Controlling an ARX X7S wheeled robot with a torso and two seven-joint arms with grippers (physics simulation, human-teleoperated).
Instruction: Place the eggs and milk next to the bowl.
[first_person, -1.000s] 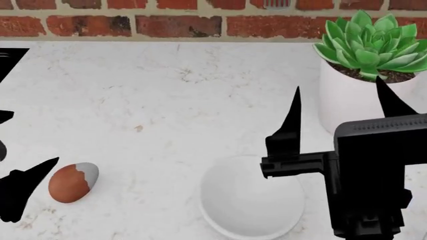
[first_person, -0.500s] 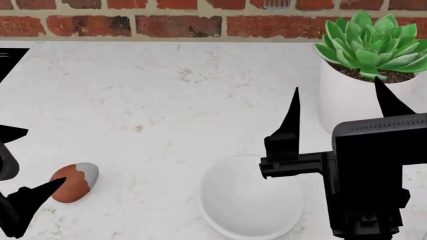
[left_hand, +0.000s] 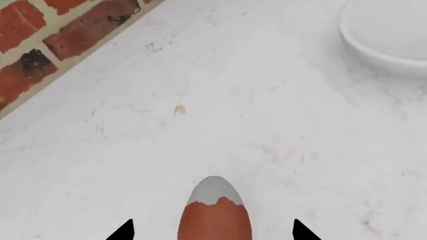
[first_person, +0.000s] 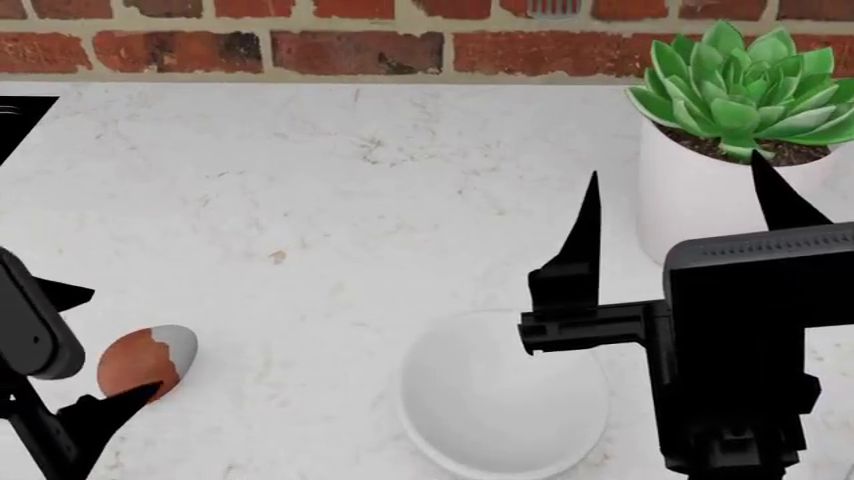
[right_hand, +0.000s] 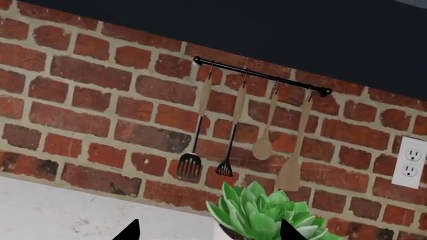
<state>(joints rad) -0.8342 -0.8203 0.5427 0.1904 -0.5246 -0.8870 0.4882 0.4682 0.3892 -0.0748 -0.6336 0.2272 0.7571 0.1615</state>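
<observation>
With its fingers (left_hand: 127, 231) spread wide either side of the egg (first_person: 144, 363) on the bench (first_person: 334, 200), the left gripper (first_person: 74, 350) seems set to grasp; bowl (first_person: 501, 400) well apart. Right gripper (first_person: 674, 210) open, empty, parked above.

Legible text, labels, brands, numbers, signs — none found in any view. Surfaces checked: reddish-brown egg (first_person: 144, 362), white bowl (first_person: 501, 400), plant pot (first_person: 694, 200), brick wall (right_hand: 100, 100), wall outlet (right_hand: 408, 162) — all unmarked.
</observation>
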